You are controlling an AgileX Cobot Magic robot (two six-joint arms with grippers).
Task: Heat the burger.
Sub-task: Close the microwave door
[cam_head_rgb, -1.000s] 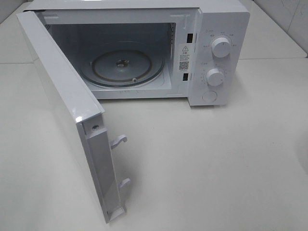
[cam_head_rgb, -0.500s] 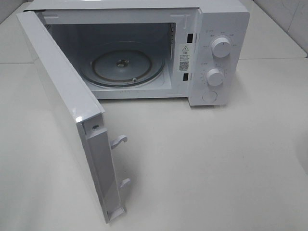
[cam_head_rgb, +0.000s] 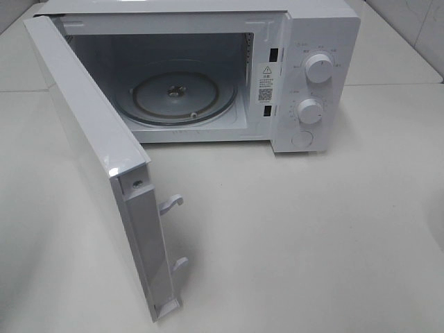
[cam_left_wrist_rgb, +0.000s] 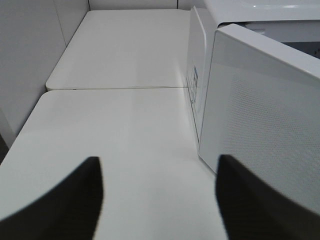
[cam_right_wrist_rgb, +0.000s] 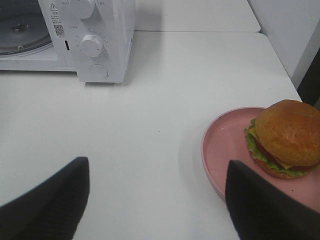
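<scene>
A white microwave stands at the far side of the pale counter. Its door is swung fully open toward the camera, on the left, and shows its inner edge with two hook latches. Inside the cavity a round glass turntable lies flat, with nothing on it. On the right panel there are two round knobs, one above the other, and a round button below them. A warning sticker is on the frame beside the cavity.
</scene>
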